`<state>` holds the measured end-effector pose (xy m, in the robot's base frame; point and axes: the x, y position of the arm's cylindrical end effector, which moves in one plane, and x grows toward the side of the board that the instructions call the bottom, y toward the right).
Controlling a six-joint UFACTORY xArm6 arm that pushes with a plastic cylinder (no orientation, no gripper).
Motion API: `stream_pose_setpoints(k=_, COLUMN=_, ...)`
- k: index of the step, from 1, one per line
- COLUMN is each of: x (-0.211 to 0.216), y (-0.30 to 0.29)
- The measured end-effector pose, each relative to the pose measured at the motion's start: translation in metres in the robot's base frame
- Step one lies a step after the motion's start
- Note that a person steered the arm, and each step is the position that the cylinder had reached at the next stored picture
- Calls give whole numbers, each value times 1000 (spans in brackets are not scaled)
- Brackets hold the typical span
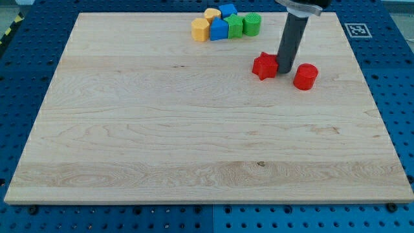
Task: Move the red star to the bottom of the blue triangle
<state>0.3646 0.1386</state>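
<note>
**Technician A:** Report the board, nearest edge first.

**Technician B:** The wooden board (194, 149) lies on a blue perforated table (19, 116). Its lower and middle areas show only bare wood grain. The first objects appear in the upper right part of the view.

**A:** Position of the task item?

**B:** The red star (263, 66) lies flat right of centre in the upper third. A red cylinder (305, 76) stands near it toward the view's right, not touching it.

**A:** And the tool?

**B:** The rod is dark and upright. My tip (285, 70) rests on the board between the two red blocks, right against the star's right side and apart from the cylinder. The arm carries no pincer, so nothing opens, closes or is held; contact is by the rod only.

**A:** Farther back?

**B:** A tight cluster sits near the top edge, well apart from the star, up and to the view's left. It holds an orange block (200, 29), a yellow block (213, 15), a blue block (219, 29), a second blue block (228, 10), a green block (235, 25) and a green cylinder (251, 24). I cannot tell which blue block is the triangle. A printed marker (357, 30) lies on the blue table, just right of the board's top right corner.
</note>
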Motion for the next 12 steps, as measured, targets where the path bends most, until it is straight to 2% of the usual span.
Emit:
stream_pose_setpoints(k=2, x=30, y=-3)
stream_pose_setpoints(k=4, x=-19, y=-87)
stream_pose_setpoints(k=7, x=-22, y=-159)
stream_pose_setpoints(k=12, x=-18, y=-118)
